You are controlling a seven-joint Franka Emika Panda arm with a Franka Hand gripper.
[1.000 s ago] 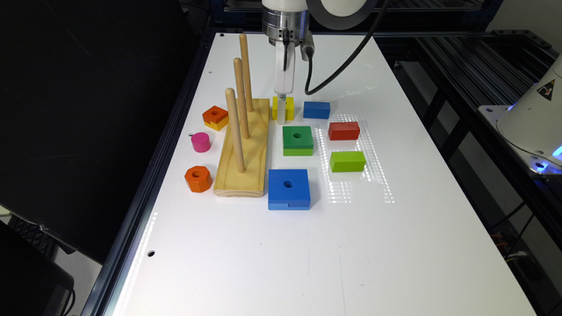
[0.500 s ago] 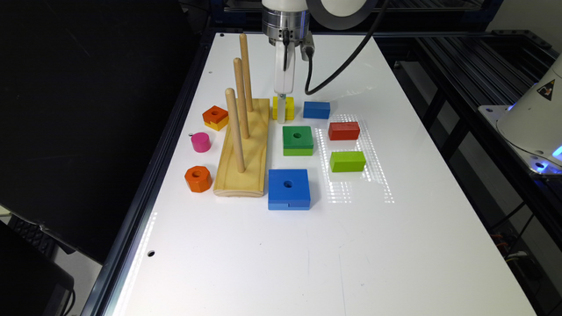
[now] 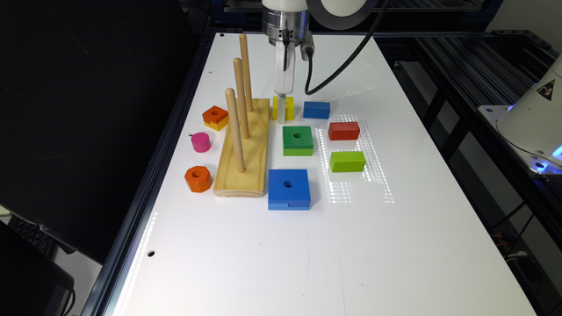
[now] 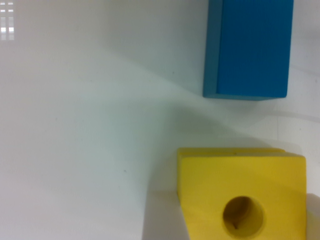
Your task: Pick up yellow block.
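The yellow block [image 3: 290, 109] is a small square with a round centre hole. It sits on the white table between the wooden peg stand and a blue rectangular block [image 3: 316, 109]. My gripper [image 3: 281, 115] hangs straight down from the wrist, and its tip is low against the yellow block's near side. In the wrist view the yellow block [image 4: 240, 195] lies close up with its hole showing, and the blue block [image 4: 250, 47] is a short way from it. The frames do not show whether the gripper is open or shut.
A wooden stand [image 3: 246, 149] with three tall pegs rises just to the exterior view's left of the gripper. A green holed square [image 3: 297, 139], red block [image 3: 344, 130], lime block [image 3: 347, 161] and large blue holed square [image 3: 288, 188] lie nearer the camera.
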